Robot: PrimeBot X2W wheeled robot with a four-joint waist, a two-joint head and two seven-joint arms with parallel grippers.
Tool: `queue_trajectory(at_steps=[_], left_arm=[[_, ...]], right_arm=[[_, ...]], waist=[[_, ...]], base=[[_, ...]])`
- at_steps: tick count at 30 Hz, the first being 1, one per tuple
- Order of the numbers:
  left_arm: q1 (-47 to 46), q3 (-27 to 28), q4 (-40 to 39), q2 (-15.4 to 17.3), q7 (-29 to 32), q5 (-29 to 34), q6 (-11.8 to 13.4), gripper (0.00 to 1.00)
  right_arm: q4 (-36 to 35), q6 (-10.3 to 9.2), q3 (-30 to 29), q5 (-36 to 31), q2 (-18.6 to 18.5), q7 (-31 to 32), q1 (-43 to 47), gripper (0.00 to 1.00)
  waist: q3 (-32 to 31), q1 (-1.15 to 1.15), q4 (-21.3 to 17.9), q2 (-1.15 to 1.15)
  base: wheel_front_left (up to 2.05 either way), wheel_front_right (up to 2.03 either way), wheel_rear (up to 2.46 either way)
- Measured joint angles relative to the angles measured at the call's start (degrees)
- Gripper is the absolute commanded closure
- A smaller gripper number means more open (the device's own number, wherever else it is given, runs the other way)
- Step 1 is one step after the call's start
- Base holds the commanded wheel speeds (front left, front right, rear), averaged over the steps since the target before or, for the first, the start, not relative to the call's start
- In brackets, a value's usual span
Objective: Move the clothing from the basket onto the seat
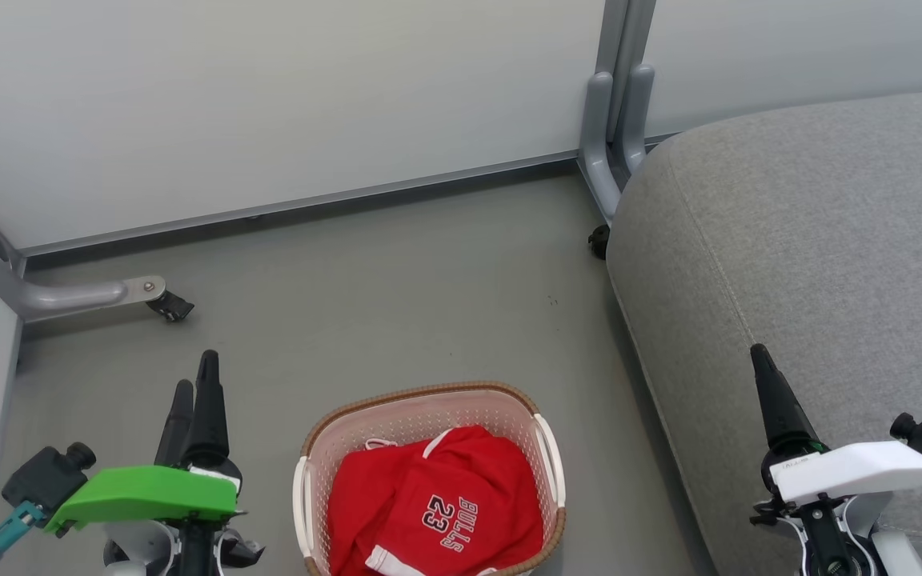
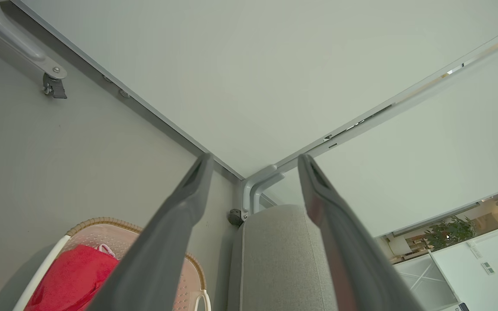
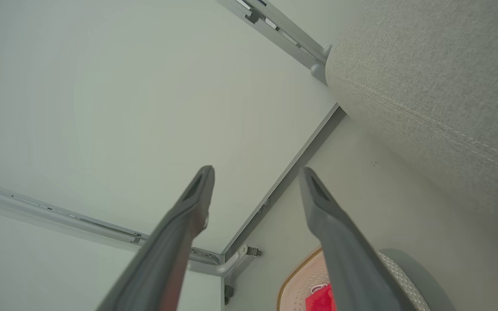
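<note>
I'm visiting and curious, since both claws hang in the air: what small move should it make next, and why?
Probably lower the left gripper into the basket, toward the red clothing. Both grippers are open and empty, the clothing lies piled in the basket, and the left gripper is nearer to it than the right gripper, which is over the seat.

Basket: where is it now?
Head view, bottom centre: the basket sits on the floor just left of the seat, red clothing inside.
</note>
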Motion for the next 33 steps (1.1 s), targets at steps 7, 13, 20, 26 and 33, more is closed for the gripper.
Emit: queue_trajectory(at_steps=[7, 13, 20, 26, 33], left_arm=[[0.01, -1.77, -0.07, 0.03, -1.43, 8.04, 0.85, 0.0], [0.01, -2.86, 0.02, 0.09, -2.5, 13.81, 1.25, 0.0], [0.02, -4.13, 0.42, 0.22, -3.71, 19.79, 1.92, 0.0], [0.02, -5.53, 0.74, 0.46, -4.78, 24.4, 2.55, 0.0], [0.02, -6.81, 0.94, 0.73, -5.88, 29.04, 3.49, 0.0]], right_arm=[[-0.41, 0.0, 0.79, -6.43, -0.08, -1.46, 0.47, 0.0], [-0.59, 0.0, 1.89, -11.41, -0.12, -2.5, 0.83, 0.0], [-0.23, 0.0, 2.83, -16.78, -0.18, -3.61, 0.91, 0.0], [0.29, 0.0, 3.55, -21.02, -0.22, -4.76, 0.93, 0.0], [0.51, 0.0, 4.2, -26.05, -0.26, -5.84, 0.93, 0.0]], waist=[[-0.06, 0.0, 0.23, 0.0], [-0.11, 0.0, 0.38, 0.0], [-0.13, 0.0, 0.51, 0.0], [-0.23, 0.0, 0.74, 0.0], [-0.3, 0.0, 0.98, 0.0]], base=[[0.0, 0.0, 0.0], [0.0, 0.0, 0.0], [0.0, 0.0, 0.0], [0.0, 0.0, 0.0], [0.0, 0.0, 0.0]])
